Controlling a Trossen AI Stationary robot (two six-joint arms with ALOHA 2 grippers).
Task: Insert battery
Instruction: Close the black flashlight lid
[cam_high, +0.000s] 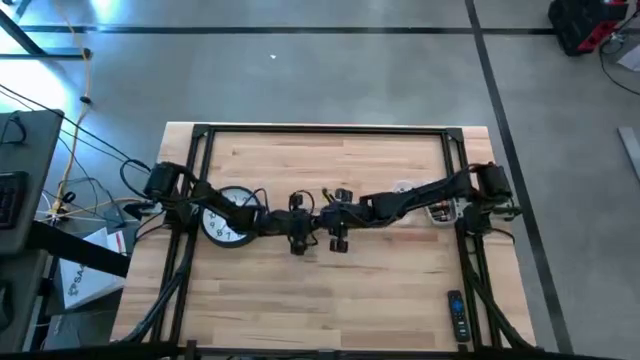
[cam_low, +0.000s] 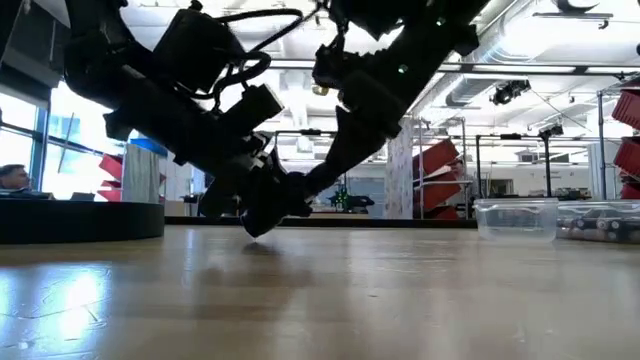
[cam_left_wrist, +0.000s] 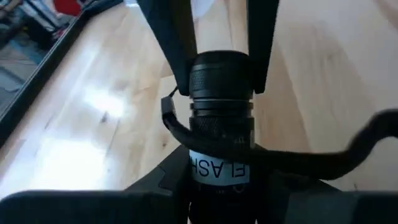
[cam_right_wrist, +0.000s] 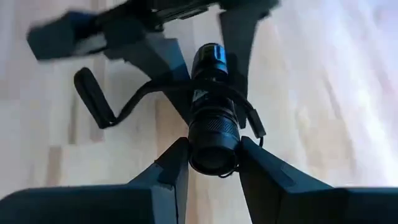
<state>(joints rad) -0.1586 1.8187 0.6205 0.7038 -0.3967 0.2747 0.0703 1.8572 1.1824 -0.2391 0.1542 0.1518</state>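
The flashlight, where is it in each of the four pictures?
High view: the flashlight sits mid-table between both grippers.
Low view: hidden among the dark arms; cannot tell.
Left wrist view: centre, flashlight clamped by the left gripper.
Right wrist view: centre, flashlight clamped by the right gripper.
Shared landmark: the wooden table.

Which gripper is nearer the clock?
Left. The left gripper holds the flashlight just beside the clock; the right gripper grips it farther away.
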